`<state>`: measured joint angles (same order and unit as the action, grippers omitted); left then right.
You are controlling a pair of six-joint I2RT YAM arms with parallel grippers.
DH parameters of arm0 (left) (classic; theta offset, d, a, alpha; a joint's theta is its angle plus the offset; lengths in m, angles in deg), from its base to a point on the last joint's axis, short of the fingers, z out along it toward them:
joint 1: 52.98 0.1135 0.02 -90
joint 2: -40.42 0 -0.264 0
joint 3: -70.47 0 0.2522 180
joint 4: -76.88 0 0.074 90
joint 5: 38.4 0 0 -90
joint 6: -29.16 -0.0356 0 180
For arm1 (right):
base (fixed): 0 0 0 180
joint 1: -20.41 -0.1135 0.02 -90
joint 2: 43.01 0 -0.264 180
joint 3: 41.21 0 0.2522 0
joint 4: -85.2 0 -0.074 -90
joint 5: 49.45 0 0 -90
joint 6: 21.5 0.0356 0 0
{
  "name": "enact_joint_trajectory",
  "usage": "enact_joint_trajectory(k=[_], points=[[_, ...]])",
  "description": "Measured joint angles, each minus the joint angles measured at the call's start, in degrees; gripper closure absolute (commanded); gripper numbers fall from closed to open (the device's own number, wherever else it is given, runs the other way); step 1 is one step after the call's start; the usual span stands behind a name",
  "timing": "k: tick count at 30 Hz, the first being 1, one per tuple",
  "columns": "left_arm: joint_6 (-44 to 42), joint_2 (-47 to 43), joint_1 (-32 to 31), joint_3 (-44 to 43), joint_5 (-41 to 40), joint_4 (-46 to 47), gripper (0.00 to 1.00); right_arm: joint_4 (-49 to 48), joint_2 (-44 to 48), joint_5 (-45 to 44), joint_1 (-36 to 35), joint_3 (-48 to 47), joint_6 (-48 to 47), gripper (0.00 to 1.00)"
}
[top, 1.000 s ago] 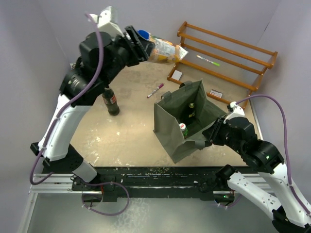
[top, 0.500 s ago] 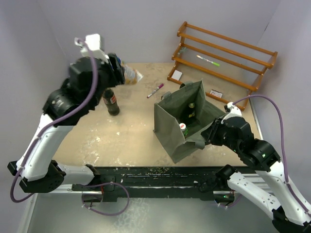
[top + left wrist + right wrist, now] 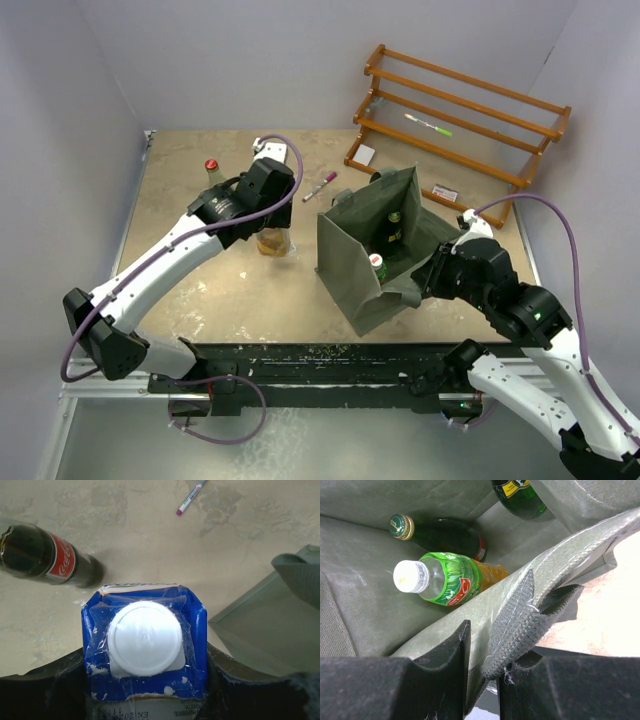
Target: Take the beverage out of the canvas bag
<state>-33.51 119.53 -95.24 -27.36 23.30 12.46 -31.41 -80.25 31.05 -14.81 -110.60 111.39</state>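
From above, my left claw (image 3: 272,226) is clamped on a carton (image 3: 276,243) still held above the table (image 3: 230,292), just left of the canvas bag (image 3: 350,262). My right claw (image 3: 430,278) sits at the bag's near right rim.

My left wrist view looks straight down on the carton's white cap. The carton is upright, my fingers press 2 of its sides, and a cola bottle (image 3: 45,557) stands just beside it.

My right wrist view shows that claw pinched together on the bag's rim. Inside lie 3 bottles, and the green-labelled bottle (image 3: 447,582) leans cap-up toward me. For the next pick, the bag's opening lies to my left claw's right.
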Motion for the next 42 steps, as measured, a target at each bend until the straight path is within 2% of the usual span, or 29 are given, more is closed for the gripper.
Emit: enact_joint_trajectory(k=[12,18,25,29,35,37,40,41,42], points=[[-2.3,8.4,9.8,0.0,4.9,14.6,0.67,0.2,1.4,-0.4,0.0,0.0,1.0,0.74],[-3.8,13.1,13.9,0.0,7.4,15.9,0.67,0.3,1.4,-0.5,0.0,0.0,1.7,0.74],[-4.4,13.6,17.1,0.0,9.8,17.6,0.67,0.3,1.8,-0.4,0.0,0.1,2.6,0.75],[-4.5,14.0,17.7,0.0,10.0,18.1,0.63,0.3,1.9,-0.4,0.0,0.1,3.0,0.74],[-4.3,14.2,17.8,0.7,10.1,18.9,0.41,0.3,1.8,-0.4,0.0,0.1,3.0,0.75],[-4.1,14.2,17.8,1.8,10.0,19.8,0.29,0.2,1.7,-0.4,0.0,0.2,3.0,0.75],[-3.9,14.1,17.8,2.5,10.0,21.1,0.05,0.2,1.6,-0.4,0.0,0.4,3.0,0.75],[-4.0,14.1,17.8,2.5,10.0,21.9,0.00,0.2,1.6,-0.4,0.0,0.4,3.0,0.74],[-3.9,13.8,17.8,2.5,10.0,22.7,0.01,0.2,1.6,-0.4,0.0,0.4,3.0,0.74]])
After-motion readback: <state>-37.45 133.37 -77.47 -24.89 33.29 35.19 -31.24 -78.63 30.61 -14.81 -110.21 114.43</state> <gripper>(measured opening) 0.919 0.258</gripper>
